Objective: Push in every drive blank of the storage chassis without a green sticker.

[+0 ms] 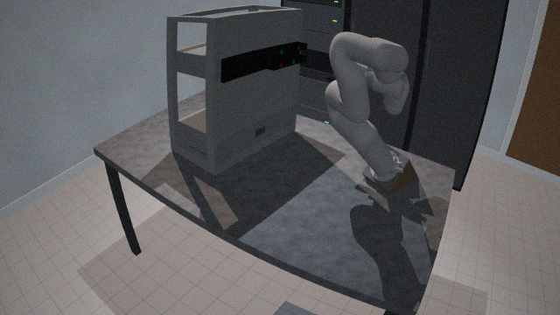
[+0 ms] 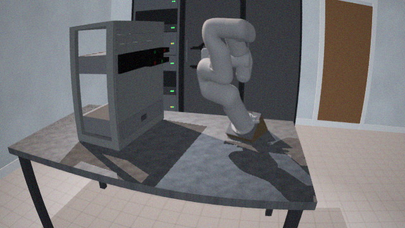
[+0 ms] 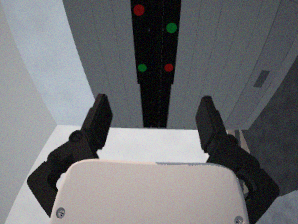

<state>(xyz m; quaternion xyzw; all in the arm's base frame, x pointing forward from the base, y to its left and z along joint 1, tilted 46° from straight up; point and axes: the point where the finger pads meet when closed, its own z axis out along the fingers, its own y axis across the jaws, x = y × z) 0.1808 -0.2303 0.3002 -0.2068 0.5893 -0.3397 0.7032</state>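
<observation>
At the left of the top view a grey rack (image 1: 188, 19) stands on a table (image 1: 131, 144), near the table's far left corner. A black chassis (image 1: 249, 66) runs as a dark band across the rack's front, in the upper middle of the frame. Small red and green stickers show at the band's right end, too small there to tell which blanks stand out.

In the wrist view the chassis fills the upper centre as a black strip. On it sit four round stickers: a red sticker (image 3: 139, 10) at upper left, a green sticker (image 3: 172, 27) right of it and a little lower, a second green sticker (image 3: 143, 67) at lower left, and a second red sticker (image 3: 169, 67) just beside that.

The gripper (image 3: 154, 123) is wide open and holds nothing. Its two dark fingers stand on either side of the strip's lower end, apart from the rack.

At the right of the top view the white arm (image 1: 359, 122) rises from a brown base (image 1: 404, 177) and folds over towards the rack.
</observation>
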